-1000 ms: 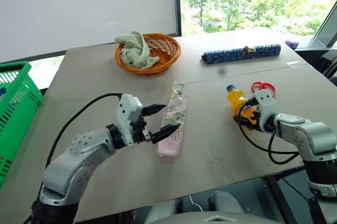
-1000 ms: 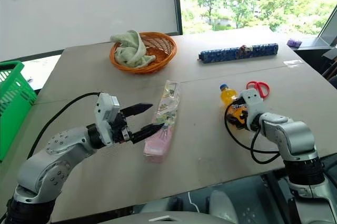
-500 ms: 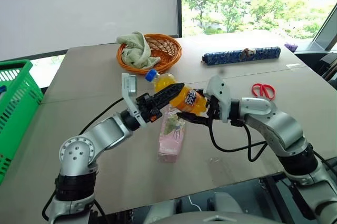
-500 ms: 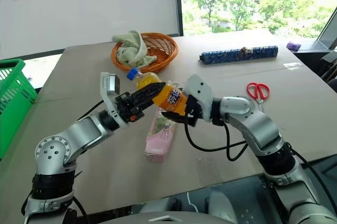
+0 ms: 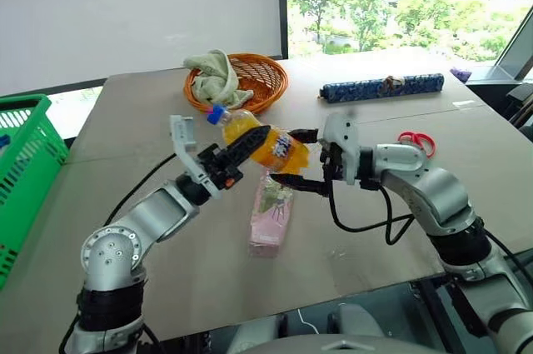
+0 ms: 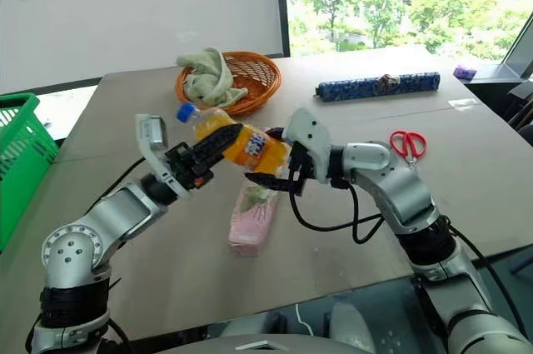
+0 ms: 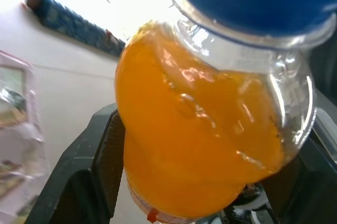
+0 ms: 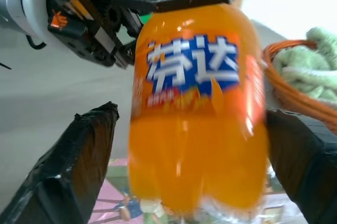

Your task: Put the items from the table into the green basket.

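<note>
The small orange bottle (image 5: 271, 147) with a blue cap hangs tilted above the table (image 5: 166, 271), cap toward the orange basket. My left gripper (image 5: 250, 147) is shut on its upper half; in the left wrist view the fingers (image 7: 79, 182) press both sides of the bottle (image 7: 195, 145). My right gripper (image 5: 289, 158) is open around the bottle's base, and its fingers (image 8: 79, 155) stand off the bottle (image 8: 197, 118). The pink floral packet (image 5: 271, 216) lies on the table below the bottle. Red-handled scissors (image 5: 416, 142) lie to the right. The green basket (image 5: 21, 171) stands at the far left.
A round orange woven basket (image 5: 258, 79) holding a pale green cloth (image 5: 212, 77) sits at the back of the table. A long dark-blue patterned roll (image 5: 381, 86) lies at the back right. Cables trail from both wrists over the tabletop.
My right gripper lifted the bottle from the right and carried it to the middle. My left gripper rose from beside the packet and closed on it; the right jaws have widened off it.
</note>
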`<action>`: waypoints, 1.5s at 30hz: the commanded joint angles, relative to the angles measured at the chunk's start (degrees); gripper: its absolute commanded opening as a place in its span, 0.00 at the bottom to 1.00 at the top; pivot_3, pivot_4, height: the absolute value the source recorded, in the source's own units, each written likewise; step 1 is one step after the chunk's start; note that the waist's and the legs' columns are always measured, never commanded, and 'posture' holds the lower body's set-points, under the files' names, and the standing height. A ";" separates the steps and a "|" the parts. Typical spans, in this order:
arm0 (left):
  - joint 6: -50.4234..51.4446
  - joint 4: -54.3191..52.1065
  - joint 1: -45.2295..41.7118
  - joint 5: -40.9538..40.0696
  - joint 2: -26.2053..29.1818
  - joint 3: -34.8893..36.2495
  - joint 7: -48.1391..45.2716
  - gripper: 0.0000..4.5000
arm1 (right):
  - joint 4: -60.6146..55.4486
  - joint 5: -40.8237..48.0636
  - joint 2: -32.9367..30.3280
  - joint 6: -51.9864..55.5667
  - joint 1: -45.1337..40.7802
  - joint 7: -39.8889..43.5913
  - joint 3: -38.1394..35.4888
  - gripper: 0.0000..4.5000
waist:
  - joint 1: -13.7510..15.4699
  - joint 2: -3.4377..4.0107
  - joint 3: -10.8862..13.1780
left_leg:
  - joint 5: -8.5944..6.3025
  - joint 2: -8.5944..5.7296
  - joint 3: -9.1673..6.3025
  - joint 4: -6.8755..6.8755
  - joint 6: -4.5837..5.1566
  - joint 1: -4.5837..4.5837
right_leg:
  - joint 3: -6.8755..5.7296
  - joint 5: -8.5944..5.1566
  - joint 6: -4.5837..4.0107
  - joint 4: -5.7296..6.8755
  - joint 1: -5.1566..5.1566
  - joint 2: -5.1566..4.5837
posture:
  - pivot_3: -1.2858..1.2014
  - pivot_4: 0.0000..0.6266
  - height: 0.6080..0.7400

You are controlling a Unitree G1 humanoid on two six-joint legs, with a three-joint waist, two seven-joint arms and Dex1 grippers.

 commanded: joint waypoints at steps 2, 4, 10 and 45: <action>-10.71 -1.90 -2.81 16.66 6.40 12.10 1.62 0.63 | -0.30 2.29 0.34 -2.17 -6.33 3.04 -3.20 0.98 | 0.43 -0.02 0.00 | 0.03 0.02 -0.01 -0.06 -0.05 0.03 | 0.03 0.00 -0.02 0.01 -0.02 0.08 | 0.56 0.00 1.00; -12.62 -0.56 -3.22 27.15 11.66 12.78 0.07 0.63 | -0.22 3.64 1.59 -2.12 -9.57 4.70 -3.01 0.98 | 1.18 -0.04 0.02 | 0.04 0.02 -0.04 -0.13 -0.07 0.02 | 0.03 0.00 -0.04 0.01 -0.07 0.11 | 0.57 0.00 1.00; -22.78 12.84 -3.67 56.06 25.44 16.95 -3.14 0.63 | 2.68 3.74 6.01 -2.28 -17.40 6.15 -1.53 0.98 | 3.96 -0.24 -0.07 | 0.03 -0.04 -0.05 -0.32 -0.09 0.02 | -0.20 0.00 -0.04 -0.09 -0.09 0.09 | 0.59 0.00 1.00; 22.18 3.78 -7.35 9.52 10.00 0.51 -1.59 0.98 | -10.38 2.08 -12.51 6.63 -0.02 4.43 -9.01 1.00 | 2.18 -1.10 -0.92 | 0.03 -0.08 -0.19 -0.31 -0.07 -0.25 | -0.20 0.00 -0.02 0.10 -0.43 -0.12 | 0.53 0.00 1.00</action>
